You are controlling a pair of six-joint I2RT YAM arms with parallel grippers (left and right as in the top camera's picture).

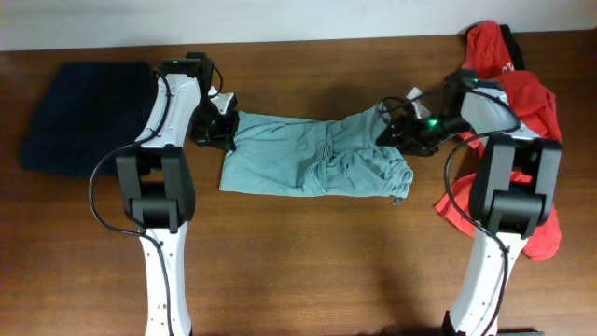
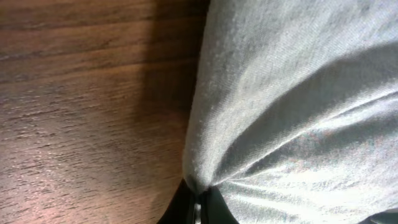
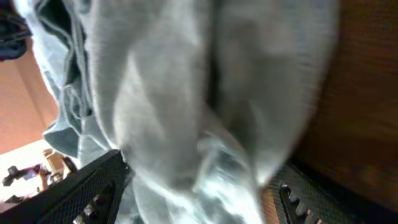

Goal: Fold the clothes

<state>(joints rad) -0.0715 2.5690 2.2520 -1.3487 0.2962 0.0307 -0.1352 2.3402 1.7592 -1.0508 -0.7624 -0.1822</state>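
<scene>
Left tool closed on the T-shirt (image 1: 308, 161) at one end, right tool (image 1: 390, 127) still closing at the other.

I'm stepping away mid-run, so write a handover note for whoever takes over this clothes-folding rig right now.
Left claw: shut on the pale blue-grey T-shirt at its edge.
Right claw: jaws apart around bunched cloth at its other end; grip unclear.
T-shirt lies rumpled on the table, not neatly folded.
Orange-red shirt heaped at the right end, dark navy garment at the left end; neither gripped.
Left: finish the T-shirt, then the rest.
</scene>
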